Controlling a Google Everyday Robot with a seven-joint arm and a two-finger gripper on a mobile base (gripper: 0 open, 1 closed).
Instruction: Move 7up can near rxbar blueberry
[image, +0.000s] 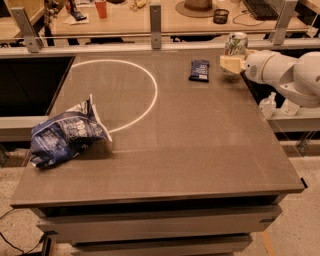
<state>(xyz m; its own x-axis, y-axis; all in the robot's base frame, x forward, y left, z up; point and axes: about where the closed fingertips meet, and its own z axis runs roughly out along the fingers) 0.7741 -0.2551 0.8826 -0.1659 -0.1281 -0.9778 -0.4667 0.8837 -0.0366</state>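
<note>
The 7up can (235, 46) is white and green with a silver top, held upright in my gripper (231, 62) above the far right part of the table. The gripper reaches in from the right on a white arm and is shut on the can's lower half. The rxbar blueberry (199, 70) is a small dark blue wrapper lying flat on the table, just left of the can and gripper, a short gap apart.
A crumpled blue-and-white chip bag (65, 134) lies at the table's left edge. A white circle (150, 95) is marked on the grey table (200, 150). A small white bottle (267, 104) stands on a ledge beyond the right edge. A rail with posts runs along the back.
</note>
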